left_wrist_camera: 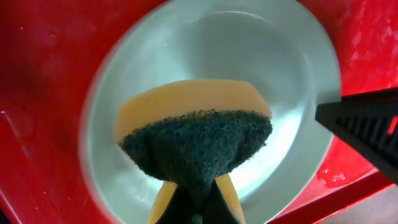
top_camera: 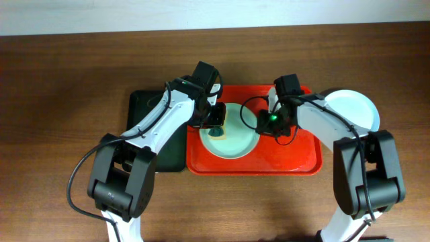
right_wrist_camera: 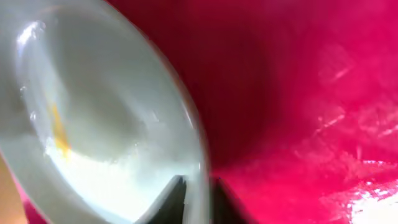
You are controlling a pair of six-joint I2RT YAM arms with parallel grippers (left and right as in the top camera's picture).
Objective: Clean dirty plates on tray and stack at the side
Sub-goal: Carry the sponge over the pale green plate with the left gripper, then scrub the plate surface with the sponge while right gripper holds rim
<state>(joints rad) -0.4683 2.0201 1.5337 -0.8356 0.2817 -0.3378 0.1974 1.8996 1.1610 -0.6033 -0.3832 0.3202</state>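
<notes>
A narrow black tray [top_camera: 143,107] lies on a brown wooden table [top_camera: 67,81], whose grain runs sideways all around the tray. Just to the right of the black tray's right edge is a sponge [left_wrist_camera: 193,118]. It is yellow with a dark green scouring layer, folded so that the green side bulges outward. Beyond the table's far edge, well behind the black tray, runs a pale strip [top_camera: 101,17].

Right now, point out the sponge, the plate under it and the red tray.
sponge [left_wrist_camera: 194,134]: left wrist view, dark scouring face.
plate [left_wrist_camera: 249,56]: left wrist view, bare inner surface.
tray [top_camera: 289,159]: overhead view, bare red floor.
</notes>
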